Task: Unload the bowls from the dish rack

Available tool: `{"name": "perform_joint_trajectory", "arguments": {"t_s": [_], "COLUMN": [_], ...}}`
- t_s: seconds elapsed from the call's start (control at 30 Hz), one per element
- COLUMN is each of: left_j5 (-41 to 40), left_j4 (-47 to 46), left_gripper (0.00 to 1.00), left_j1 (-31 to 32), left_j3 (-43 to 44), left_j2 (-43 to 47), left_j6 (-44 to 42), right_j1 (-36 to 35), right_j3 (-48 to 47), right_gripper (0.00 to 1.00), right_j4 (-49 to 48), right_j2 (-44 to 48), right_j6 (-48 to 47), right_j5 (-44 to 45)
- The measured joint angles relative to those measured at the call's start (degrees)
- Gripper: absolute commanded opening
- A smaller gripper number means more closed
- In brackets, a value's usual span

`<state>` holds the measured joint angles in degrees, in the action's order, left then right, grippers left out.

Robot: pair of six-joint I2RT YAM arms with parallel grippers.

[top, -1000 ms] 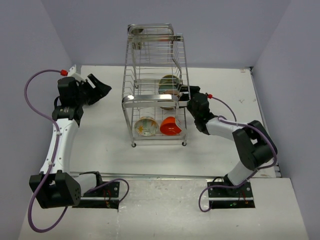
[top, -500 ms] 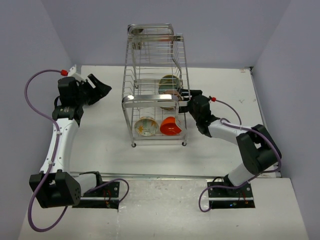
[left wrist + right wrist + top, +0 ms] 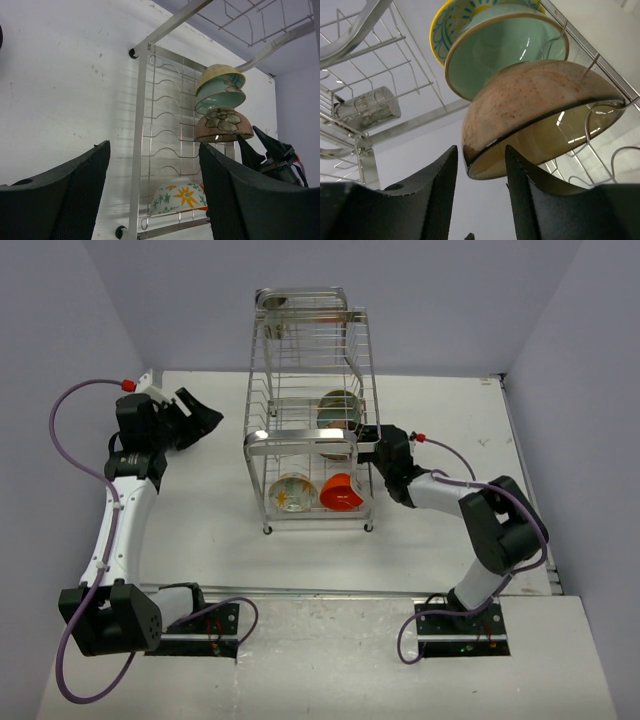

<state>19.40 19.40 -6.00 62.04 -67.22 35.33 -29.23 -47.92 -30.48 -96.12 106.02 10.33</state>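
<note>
The rack (image 3: 300,445) stands mid-tabletop (image 3: 200,530). At the right end of its bottom tier, bowls stand on edge in a row. The brown bowl (image 3: 540,110) is the closest of them to the right claw (image 3: 481,155), with a green bowl (image 3: 505,45) nested just behind it. The right claw reaches in from the rack's right side, and the brown bowl's lower rim dips between its fingers (image 3: 437,195). The jaws stand narrowly apart, bracketing that rim; whether they touch it I cannot tell. An orange bowl (image 3: 342,492) and a pale bowl (image 3: 292,492) sit on the bottom tier. The left claw (image 3: 198,412) hangs wide and empty, well left of the rack, so the right arm is nearer.
</note>
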Motion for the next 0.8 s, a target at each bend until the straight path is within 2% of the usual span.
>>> {"name": "perform_joint_trajectory", "arguments": {"t_s": [0.23,0.33,0.37,0.4,0.43,0.5,0.8], "left_j5": [0.4,0.4,0.4,0.4,0.4,0.5,0.6], "left_j4": [0.0,0.0,0.0,0.0,0.0,0.0,0.0], "left_gripper": [0.73,0.73,0.73,0.73,0.73,0.73,0.72], "left_j1": [0.0,0.0,0.0,0.0,0.0,0.0,-0.1], "left_j3": [0.0,0.0,0.0,0.0,0.0,0.0,0.0], "left_j2": [0.0,0.0,0.0,0.0,0.0,0.0,0.0], "left_j6": [0.0,0.0,0.0,0.0,0.0,0.0,0.0], "right_j1": [0.0,-0.1,-0.1,-0.2,-0.3,-0.8,-1.4], "right_j3": [-5.2,-6.8,-7.1,-7.5,-7.8,-8.1,-9.1], "right_gripper": [0.47,0.42,0.37,0.23,0.13,0.0,0.0], "right_j4": [0.8,1.4,1.7,2.2,2.7,1.6,2.0], "right_j2": [-3.0,-4.3,-4.7,-5.2,-5.6,-6.0,-6.2], "right_j6": [-0.1,-0.2,-0.3,-0.3,-0.5,0.9,-3.0], "right_j5": [0.7,0.7,0.7,0.6,0.6,0.1,0.7]}}
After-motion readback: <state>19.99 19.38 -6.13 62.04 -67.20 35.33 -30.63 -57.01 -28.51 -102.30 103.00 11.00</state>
